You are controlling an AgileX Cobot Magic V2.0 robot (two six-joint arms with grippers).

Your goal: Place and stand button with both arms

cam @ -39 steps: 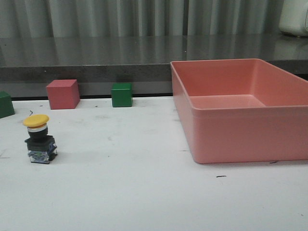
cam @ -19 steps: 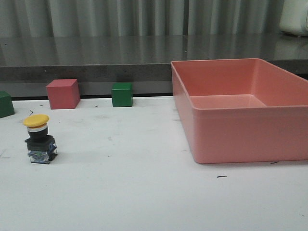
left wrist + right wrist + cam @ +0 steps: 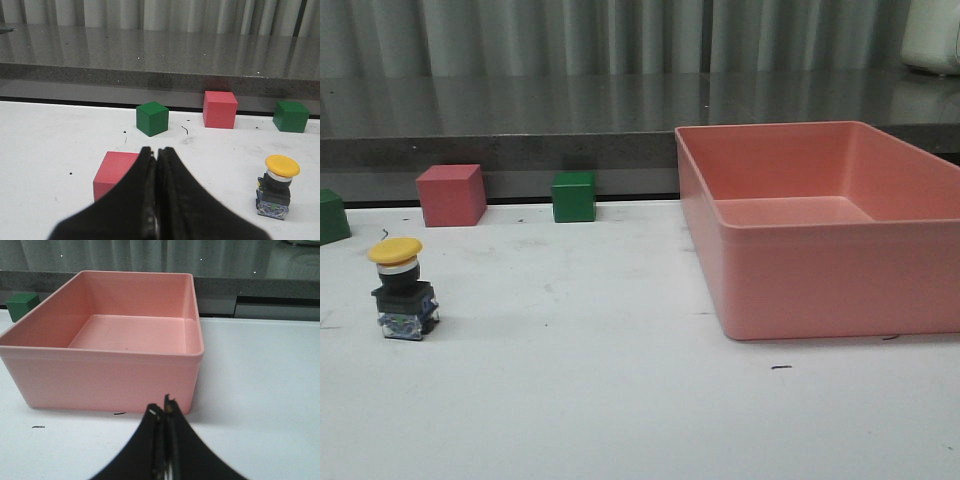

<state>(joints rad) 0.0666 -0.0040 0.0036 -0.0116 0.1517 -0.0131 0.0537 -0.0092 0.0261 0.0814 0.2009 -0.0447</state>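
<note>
On the white table [image 3: 620, 400], upright button [image 3: 402, 288] (yellow cap up), both grippers [image 3: 157, 155] [image 3: 163, 410] closed, empty.

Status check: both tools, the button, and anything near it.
Left tool shut, empty. Right tool shut, empty. Button upright on the table, untouched. Pink cube sits behind left tool.

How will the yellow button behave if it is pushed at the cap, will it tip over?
The button stands upright with a wide cap above a small base block, so a high push would probably tip it. It looks rigid. Lying down, the round cap might let it roll a little.
</note>
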